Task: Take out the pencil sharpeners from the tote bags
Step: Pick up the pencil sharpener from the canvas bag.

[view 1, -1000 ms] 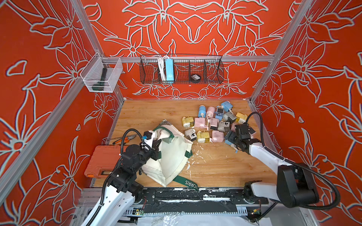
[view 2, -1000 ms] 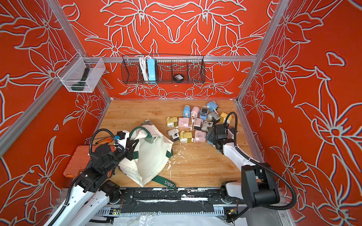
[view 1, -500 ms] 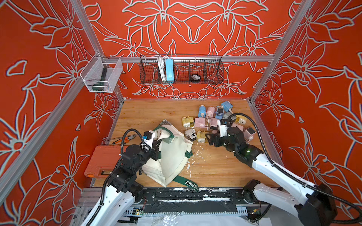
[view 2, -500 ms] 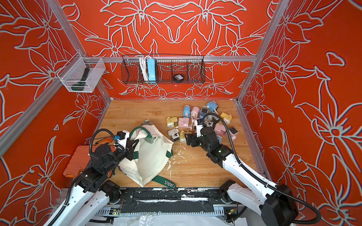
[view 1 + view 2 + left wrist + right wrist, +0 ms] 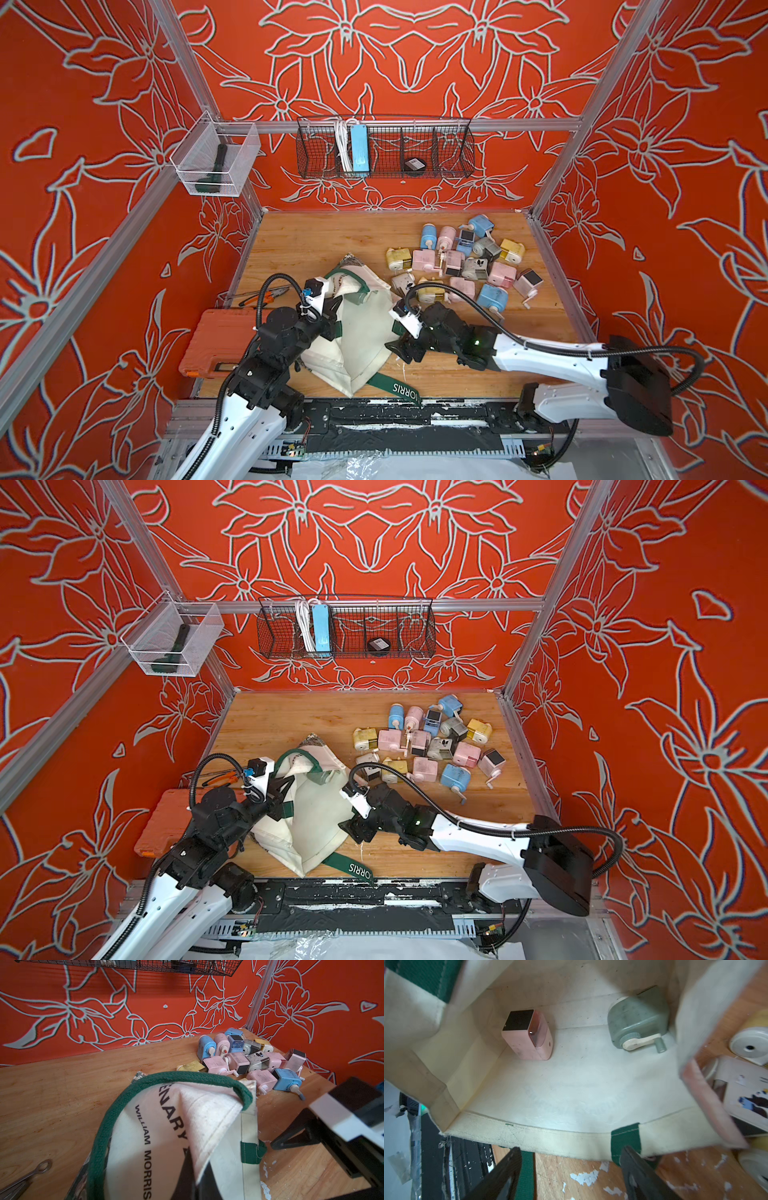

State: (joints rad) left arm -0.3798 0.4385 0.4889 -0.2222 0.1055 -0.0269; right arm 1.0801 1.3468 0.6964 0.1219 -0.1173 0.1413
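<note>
Currently left gripper clamped on tote bag rim; right gripper jaws apart at its mouth; pink sharpener, grey-green sharpener inside.

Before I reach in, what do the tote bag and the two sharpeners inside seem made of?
The tote bag: probably cotton canvas, matte cream; visible weave, stitched hems, soft folds. The pink sharpener: likely moulded plastic, smooth, with a glossy translucent window. The grey-green sharpener: plastic too, it seems, matte and scuffed; cream crank.
</note>
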